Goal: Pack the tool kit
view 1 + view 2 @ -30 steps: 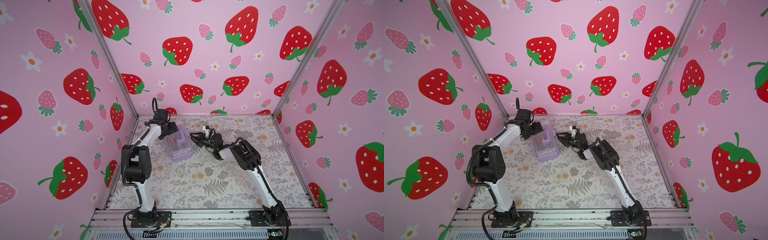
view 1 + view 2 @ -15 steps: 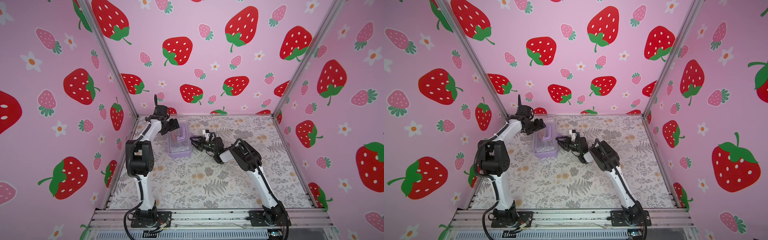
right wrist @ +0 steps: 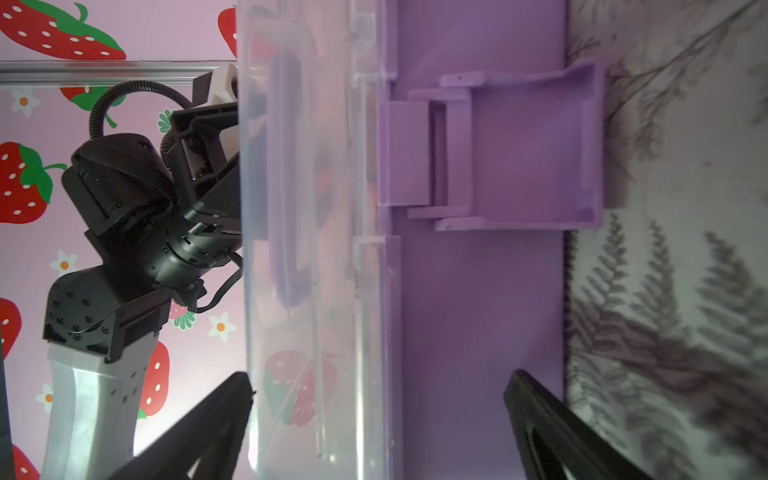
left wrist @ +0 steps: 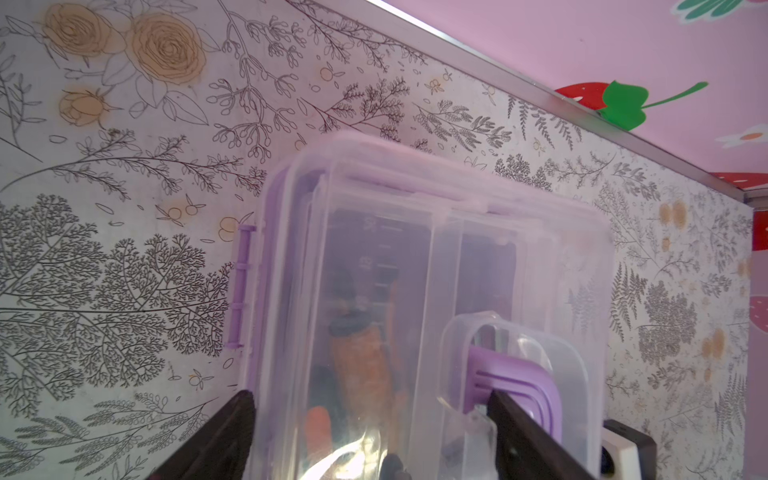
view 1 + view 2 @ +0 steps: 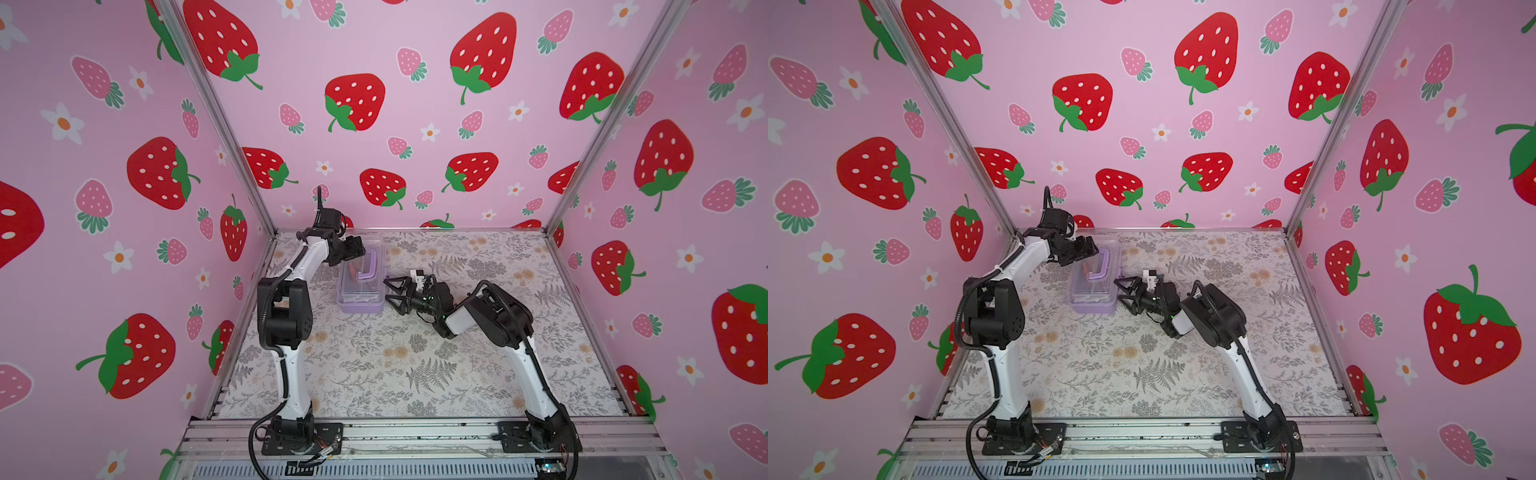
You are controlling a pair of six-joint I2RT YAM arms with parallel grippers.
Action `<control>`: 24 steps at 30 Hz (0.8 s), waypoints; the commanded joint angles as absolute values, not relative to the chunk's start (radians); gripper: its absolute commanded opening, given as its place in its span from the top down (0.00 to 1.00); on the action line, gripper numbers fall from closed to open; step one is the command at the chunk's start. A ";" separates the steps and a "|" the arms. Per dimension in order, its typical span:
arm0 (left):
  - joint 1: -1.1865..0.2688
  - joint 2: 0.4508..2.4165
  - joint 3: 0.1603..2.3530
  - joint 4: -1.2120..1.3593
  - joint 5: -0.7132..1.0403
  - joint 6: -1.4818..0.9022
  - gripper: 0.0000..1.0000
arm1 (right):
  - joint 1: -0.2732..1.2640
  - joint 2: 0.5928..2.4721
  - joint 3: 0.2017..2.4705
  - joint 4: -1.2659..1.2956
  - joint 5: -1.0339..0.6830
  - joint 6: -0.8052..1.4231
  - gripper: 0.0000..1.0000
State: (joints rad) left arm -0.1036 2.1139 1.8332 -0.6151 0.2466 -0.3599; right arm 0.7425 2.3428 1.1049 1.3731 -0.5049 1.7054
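Observation:
The tool kit (image 5: 360,291) (image 5: 1093,291) stands on the floral table, left of the middle: lilac base, clear lid lying down on it, purple handle (image 5: 368,265) on top. Through the lid (image 4: 415,249) an orange-handled tool (image 4: 361,357) shows inside. My left gripper (image 5: 356,249) (image 4: 370,399) is open over the kit's far end, with one finger outside the kit's side wall and the other against the handle (image 4: 519,370). My right gripper (image 5: 387,289) (image 3: 380,376) is open and faces the kit's side, just short of it. The purple latch (image 3: 523,158) hangs down over the lilac base (image 3: 478,311).
The kit sits near the back left corner, with the metal wall rail (image 4: 540,95) a little beyond it. The strawberry walls (image 5: 415,124) close the back and both sides. My left arm (image 3: 124,187) rises behind the kit in the right wrist view.
The clear lid has stayed down on the base. My right gripper has gone from half shut to wide open beside the kit. My left gripper has shifted toward the far end.

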 commanded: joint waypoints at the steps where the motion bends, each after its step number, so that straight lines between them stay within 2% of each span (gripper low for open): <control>1: -0.137 2.122 1.797 -0.677 0.324 -0.353 0.13 | 0.754 2.275 1.075 1.352 -0.395 1.801 0.01; 10: -0.185 2.049 1.695 -0.655 0.279 -0.365 0.14 | 0.787 2.221 1.085 1.176 -0.189 1.991 0.01; 18: -0.202 1.940 1.598 -0.630 0.225 -0.379 0.14 | 0.792 2.222 1.081 1.140 -0.180 1.959 0.01; 24: -0.224 1.899 1.571 -0.607 0.248 -0.447 0.13 | 0.804 2.243 1.062 1.135 -0.138 2.025 0.01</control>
State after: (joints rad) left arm -0.1787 1.9324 1.5913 -0.5484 0.1566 -0.4046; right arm 0.7921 2.2559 1.0721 1.1423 -0.1925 1.9221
